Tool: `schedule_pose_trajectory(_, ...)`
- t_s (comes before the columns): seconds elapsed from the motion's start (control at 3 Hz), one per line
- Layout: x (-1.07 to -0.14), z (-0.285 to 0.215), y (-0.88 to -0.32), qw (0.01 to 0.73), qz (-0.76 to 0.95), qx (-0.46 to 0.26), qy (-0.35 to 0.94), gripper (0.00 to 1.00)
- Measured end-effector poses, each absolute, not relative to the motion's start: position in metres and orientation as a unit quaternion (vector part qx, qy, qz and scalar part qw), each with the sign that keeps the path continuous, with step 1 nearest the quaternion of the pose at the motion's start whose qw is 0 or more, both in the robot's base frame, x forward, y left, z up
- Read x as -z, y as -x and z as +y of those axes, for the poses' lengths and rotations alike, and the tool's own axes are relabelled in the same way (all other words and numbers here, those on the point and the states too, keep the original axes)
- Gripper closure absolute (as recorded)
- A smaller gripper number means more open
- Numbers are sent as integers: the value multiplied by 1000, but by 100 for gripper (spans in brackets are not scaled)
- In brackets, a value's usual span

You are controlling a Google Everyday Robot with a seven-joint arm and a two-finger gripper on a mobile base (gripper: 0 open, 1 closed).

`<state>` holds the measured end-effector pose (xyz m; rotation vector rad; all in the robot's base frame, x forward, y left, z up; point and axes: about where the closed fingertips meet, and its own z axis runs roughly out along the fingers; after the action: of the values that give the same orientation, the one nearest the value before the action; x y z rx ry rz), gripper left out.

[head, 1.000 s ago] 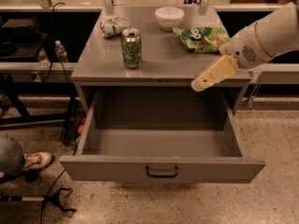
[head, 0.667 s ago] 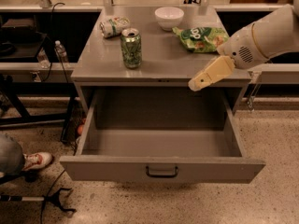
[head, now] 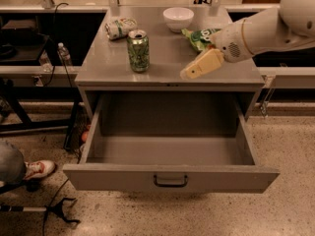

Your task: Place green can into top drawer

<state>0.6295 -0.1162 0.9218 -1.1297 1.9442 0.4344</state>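
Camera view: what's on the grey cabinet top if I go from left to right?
crushed can → green can → white bowl → gripper, hanging over the right part of the cabinet top. The chip bag overlaps the gripper, so it is left out.

My arm [head: 275, 26] is a thick, smooth white shell with a round dotted grille [head: 236, 48] near the wrist. Its gripper [head: 191, 72] is pale cream-yellow and tapering, and I see it above the cabinet top [head: 162, 58], front right.
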Motion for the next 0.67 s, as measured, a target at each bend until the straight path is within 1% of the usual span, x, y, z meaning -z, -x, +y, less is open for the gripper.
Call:
schedule_pose_trajectory(0.33, -920, -77, -667, 445, 743, -193, 462, 0)
schedule_pose_trajectory(0.67, -916, -50, -687, 459, 729, -211, 461, 0)
